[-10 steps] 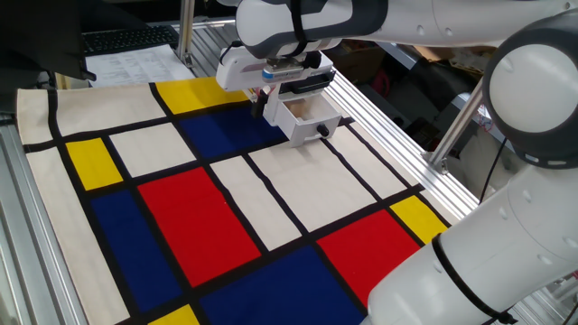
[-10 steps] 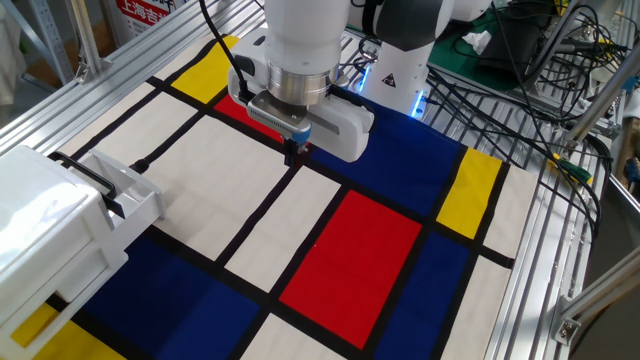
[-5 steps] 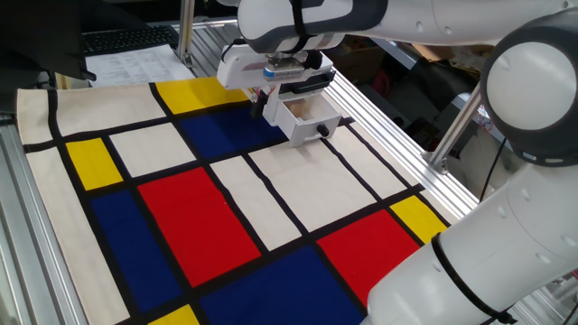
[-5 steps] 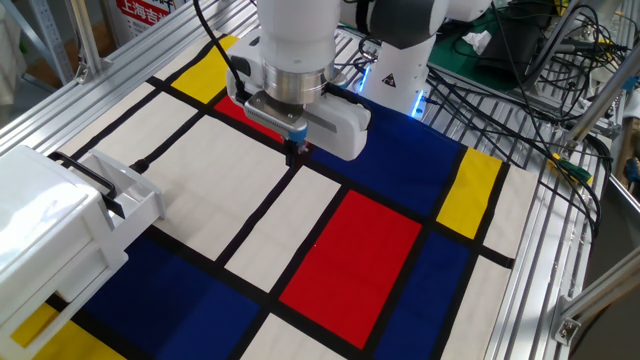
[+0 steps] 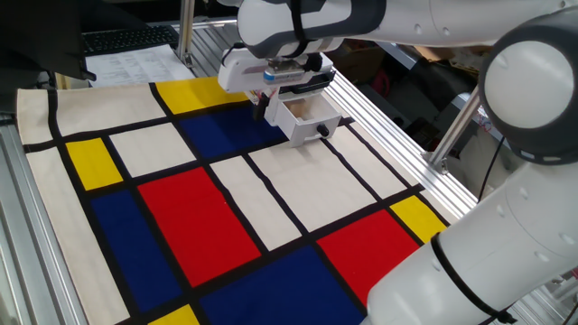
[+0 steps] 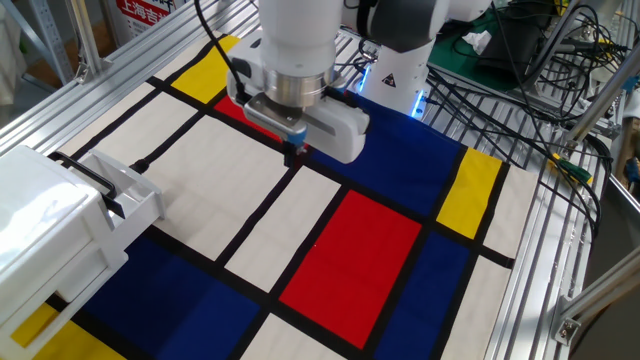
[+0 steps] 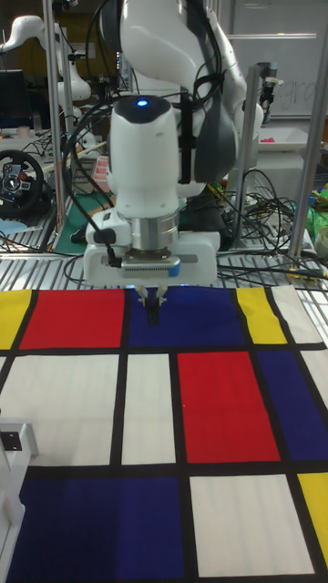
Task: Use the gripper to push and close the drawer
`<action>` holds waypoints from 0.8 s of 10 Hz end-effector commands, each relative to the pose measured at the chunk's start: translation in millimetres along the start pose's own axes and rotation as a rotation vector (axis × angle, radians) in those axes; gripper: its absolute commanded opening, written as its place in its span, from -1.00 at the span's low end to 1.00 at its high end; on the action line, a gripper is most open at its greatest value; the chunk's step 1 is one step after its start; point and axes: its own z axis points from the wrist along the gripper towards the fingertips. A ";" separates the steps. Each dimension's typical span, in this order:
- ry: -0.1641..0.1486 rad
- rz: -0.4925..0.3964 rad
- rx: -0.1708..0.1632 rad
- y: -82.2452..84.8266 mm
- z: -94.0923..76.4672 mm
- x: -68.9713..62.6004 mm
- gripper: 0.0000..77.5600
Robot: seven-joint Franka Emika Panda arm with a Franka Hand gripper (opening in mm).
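gripper (image 6: pixel 294 152), fingers pressed together at upper centre, sits well apart from open drawer (image 6: pixel 128 199) at left; a misaligned approach could jam it crooked.

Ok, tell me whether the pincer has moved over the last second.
Yes, slightly. In the other fixed view the pincer has shifted a little down-frame, judged against the cloth's black lines, which stay put. The drawer has not moved.
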 end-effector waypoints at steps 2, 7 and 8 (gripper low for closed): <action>-0.009 0.045 0.063 -10.0 11.4 -4.4 -1.00; -0.023 0.046 0.077 -14.1 25.5 -4.0 -1.00; 0.005 0.063 0.073 -13.7 26.1 -3.2 -1.00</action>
